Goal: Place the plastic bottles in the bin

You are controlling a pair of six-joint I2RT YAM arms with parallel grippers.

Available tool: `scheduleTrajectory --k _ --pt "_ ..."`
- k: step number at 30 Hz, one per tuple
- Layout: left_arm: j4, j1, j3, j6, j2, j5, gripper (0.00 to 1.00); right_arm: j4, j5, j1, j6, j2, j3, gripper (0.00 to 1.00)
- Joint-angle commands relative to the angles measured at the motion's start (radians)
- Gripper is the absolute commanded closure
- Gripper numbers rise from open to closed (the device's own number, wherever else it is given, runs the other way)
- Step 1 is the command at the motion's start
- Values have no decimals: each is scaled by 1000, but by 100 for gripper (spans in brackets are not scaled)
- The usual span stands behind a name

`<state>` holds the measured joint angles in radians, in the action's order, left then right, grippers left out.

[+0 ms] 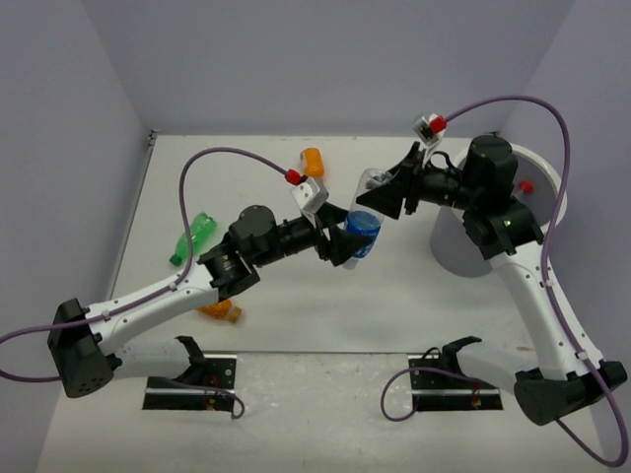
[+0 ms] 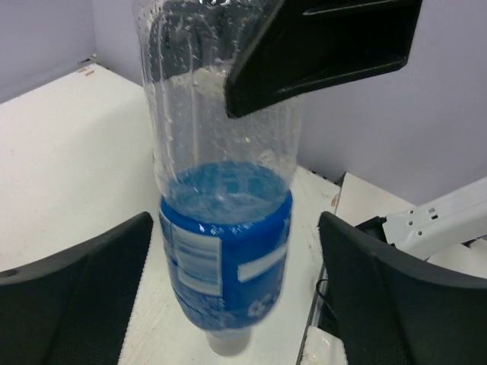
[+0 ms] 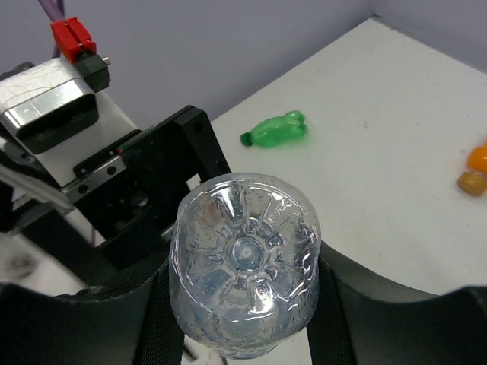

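Top external view: my right tool pinches the clear blue-labelled bottle by its base, cap down, up above the table. My left tool gapes wide, fingers flanking the label, not touching. The bin sits right, partly behind my right arm.

The left arm reaches forward and to the right over the table. The left pincer has its fingers spread (neither visibly pressing). The right arm bends leftward at its wrist, and the right pincer is clamped on the clear bottle near its base.
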<state>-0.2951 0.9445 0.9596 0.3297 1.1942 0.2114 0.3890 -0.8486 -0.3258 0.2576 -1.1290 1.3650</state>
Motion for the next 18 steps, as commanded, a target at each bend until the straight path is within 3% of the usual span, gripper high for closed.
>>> scheduleTrajectory --k 1,4,5,6,8,11,15,18 --pt "15 16 40 25 -59 -71 0 -22 192 2 -12 73 -27 100" --pt "144 16 24 59 -89 -230 0 -18 439 2 -11 117 -48 100" --pt "182 16 18 60 -99 -289 0 -18 446 2 -11 130 -56 100" --pt "222 16 14 92 -117 -408 0 -26 573 2 -1 141 -63 100" --pt "401 16 -2 198 -147 -629 0 -96 837 2 21 194 -114 100" --pt "634 14 -23 372 -177 -814 0 -232 1003 2 13 290 -233 100" --pt "778 14 -34 508 -222 -877 0 -418 1126 4 -58 340 -298 100" --pt "861 14 -89 605 -283 -848 0 -482 1322 4 -195 296 -205 98"
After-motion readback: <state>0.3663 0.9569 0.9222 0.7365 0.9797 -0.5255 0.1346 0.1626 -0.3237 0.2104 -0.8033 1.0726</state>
